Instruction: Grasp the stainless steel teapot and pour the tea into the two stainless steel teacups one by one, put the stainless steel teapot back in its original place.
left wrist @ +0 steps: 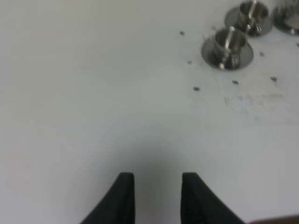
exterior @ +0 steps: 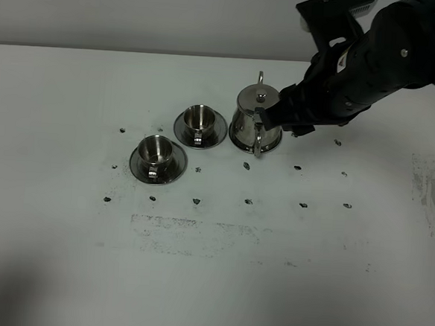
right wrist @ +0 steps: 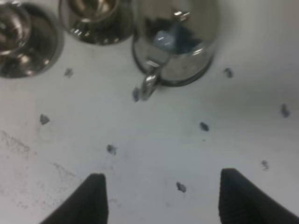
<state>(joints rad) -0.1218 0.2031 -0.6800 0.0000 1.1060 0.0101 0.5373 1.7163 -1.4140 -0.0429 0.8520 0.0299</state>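
Note:
The stainless steel teapot (exterior: 255,119) (right wrist: 175,39) stands upright at mid-table, lid on and loop handle toward the front. Two stainless steel teacups stand to its left, each on a saucer: one close by (exterior: 200,118) (right wrist: 93,11), one nearer the front-left (exterior: 157,151) (right wrist: 21,35). My right gripper (exterior: 274,119) (right wrist: 166,196) hovers open just right of the teapot, nothing between its fingers. My left gripper (left wrist: 158,196) is far from the cups (left wrist: 229,43), its fingers slightly apart over bare table. No tea is visible.
Small dark marks (exterior: 248,202) dot the white table (exterior: 209,282) around the set. A scuffed grey patch (exterior: 198,232) lies in front, and another smudge (exterior: 432,193) sits at the right edge. The right arm (exterior: 389,56) reaches in from the upper right.

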